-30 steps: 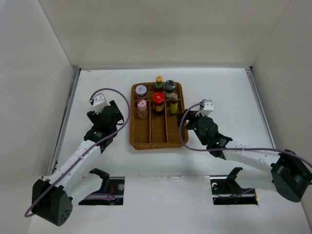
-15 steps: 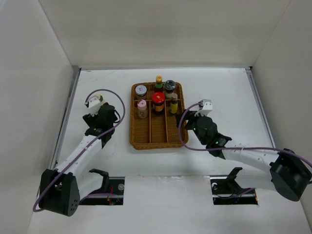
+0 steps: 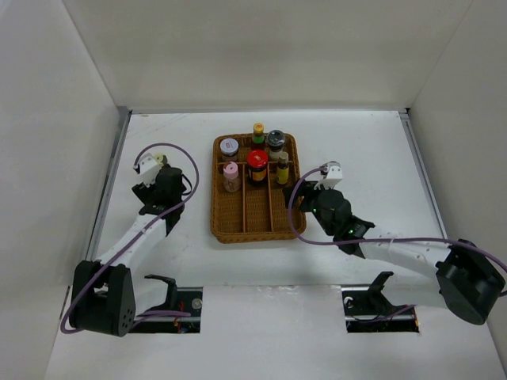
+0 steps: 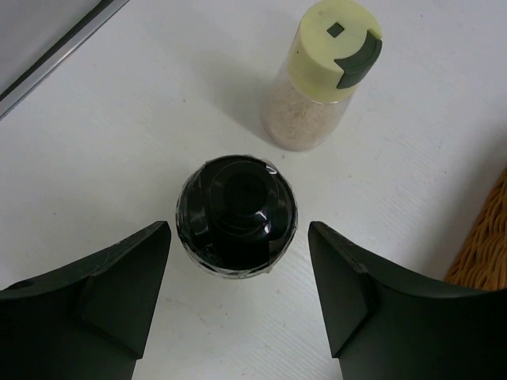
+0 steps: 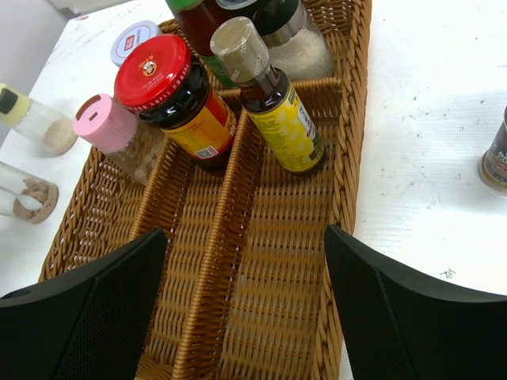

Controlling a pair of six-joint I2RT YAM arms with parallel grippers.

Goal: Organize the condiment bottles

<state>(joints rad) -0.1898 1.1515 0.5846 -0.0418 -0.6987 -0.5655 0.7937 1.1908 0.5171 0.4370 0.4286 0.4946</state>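
Between the spread fingers of the left gripper (image 4: pixel 238 231), a black-capped bottle (image 4: pixel 236 212) is seen upright on the white table (image 4: pixel 103 134), a gap left on either side, so nothing is gripped; a yellow-capped shaker (image 4: pixel 321 79) stands just beyond it. Below the right gripper (image 5: pixel 245 236), held wide open and empty, the wicker tray (image 5: pixel 348 158) is seen, with a red-capped jar (image 5: pixel 162 79), a tan-capped bottle (image 5: pixel 269 111) and a pink-capped jar (image 5: pixel 107 125) ahead of the fingers; what may be another jar (image 5: pixel 495 158) is cut off to the right.
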